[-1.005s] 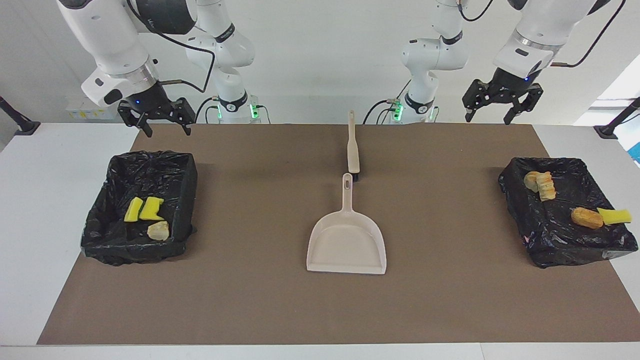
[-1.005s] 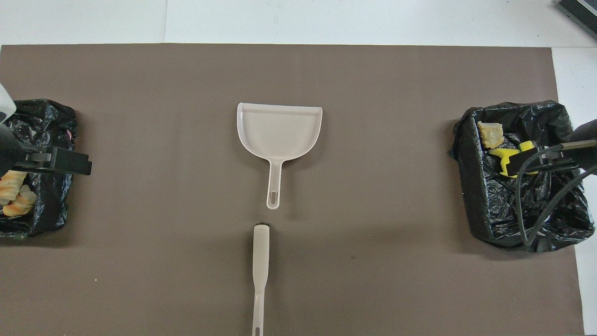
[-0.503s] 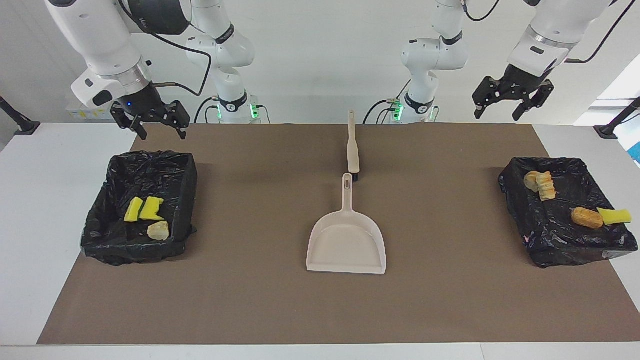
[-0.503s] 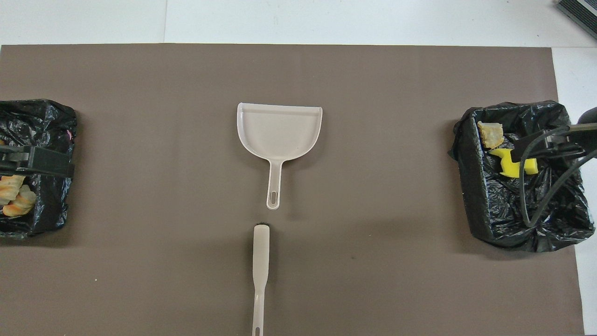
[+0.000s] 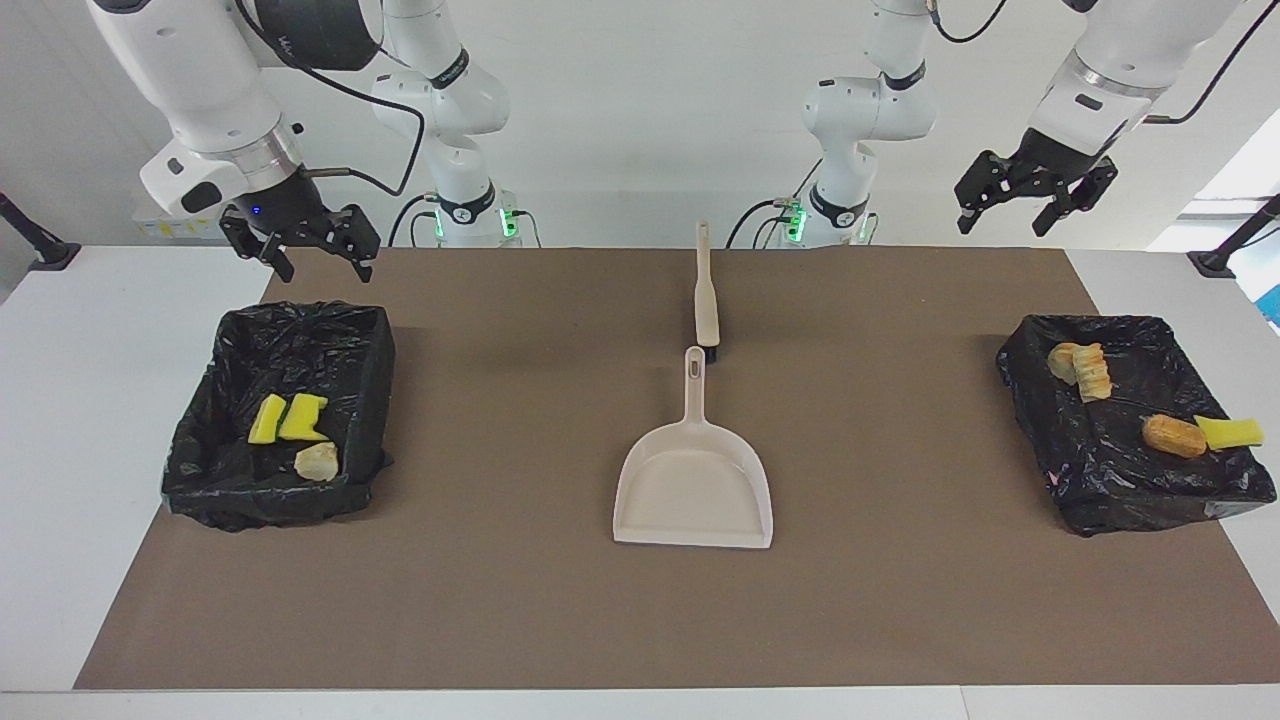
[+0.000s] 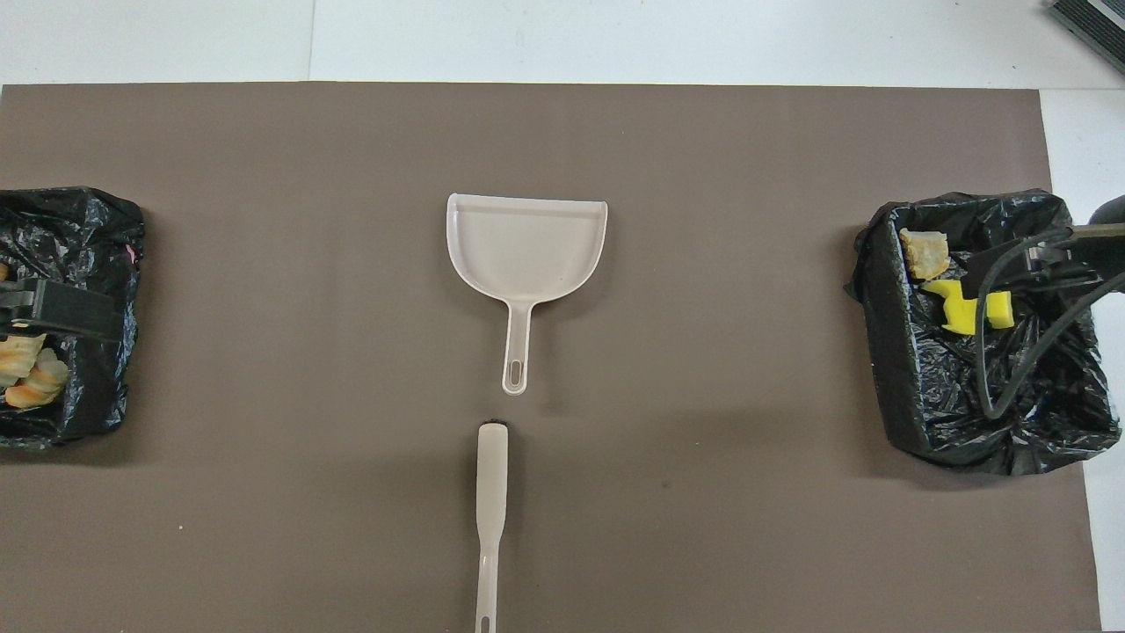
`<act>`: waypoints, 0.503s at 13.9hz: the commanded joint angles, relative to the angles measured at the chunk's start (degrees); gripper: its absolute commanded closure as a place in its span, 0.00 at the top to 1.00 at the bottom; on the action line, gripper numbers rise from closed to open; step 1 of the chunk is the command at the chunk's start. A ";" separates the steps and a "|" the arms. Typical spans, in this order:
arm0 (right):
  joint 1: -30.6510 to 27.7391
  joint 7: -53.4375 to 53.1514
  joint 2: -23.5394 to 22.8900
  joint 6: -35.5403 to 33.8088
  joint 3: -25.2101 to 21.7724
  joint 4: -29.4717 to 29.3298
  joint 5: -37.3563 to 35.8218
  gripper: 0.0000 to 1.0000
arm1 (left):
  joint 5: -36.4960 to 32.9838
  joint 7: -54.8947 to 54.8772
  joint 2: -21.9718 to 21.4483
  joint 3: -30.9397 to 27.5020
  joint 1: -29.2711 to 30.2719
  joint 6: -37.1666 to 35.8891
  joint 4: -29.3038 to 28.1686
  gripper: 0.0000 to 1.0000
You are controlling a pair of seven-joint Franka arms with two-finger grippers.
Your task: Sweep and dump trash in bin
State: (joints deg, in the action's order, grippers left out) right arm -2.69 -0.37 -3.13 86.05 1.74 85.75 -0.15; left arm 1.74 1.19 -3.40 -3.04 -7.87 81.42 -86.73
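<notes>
Since every visible piece of trash already lies in one of the two black-lined bins, the step in hand looks like withdrawal, and doing it well means lifting both arms clear without snagging the loose plastic liners. Three pieces, two yellow-green sponge wedges [image 5: 287, 417] and a pale wrinkly lump [image 5: 317, 461], lie in the bin [image 5: 215, 470] at the right arm's end of the counter; two beige lumps [image 5: 1081, 367], a brown oval lump [image 5: 1174, 435] and another wedge [image 5: 1229, 431] lie in the bin [image 5: 1040, 420] at the left arm's end. The right end effector [image 5: 310, 262] hangs over its bin, fingers spread, holding nothing; the left end effector [image 5: 1012, 215] hangs high near its bin, likewise spread and empty. The smooth, rigid beige dustpan [image 5: 694, 490] lies flat mid-counter on the matte brown mat [image 5: 500, 600], with the slim brush [image 5: 705, 290] just beside its handle, nearer the robots. Crinkled glossy liners would catch easily.
</notes>
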 commanded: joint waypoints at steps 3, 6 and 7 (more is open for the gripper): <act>-0.56 -0.95 -0.47 -0.18 0.28 -1.02 1.03 1.00 | 0.11 -0.75 0.76 -0.03 0.84 2.68 1.39 1.00; -0.65 -1.03 -0.39 -0.10 0.28 -0.85 0.94 1.00 | 0.20 -0.48 1.03 0.67 -0.12 4.79 1.48 1.00; -0.56 -0.95 -0.30 -0.09 0.28 -0.59 0.94 1.00 | 0.20 -0.14 0.85 1.11 -0.39 4.54 1.39 1.00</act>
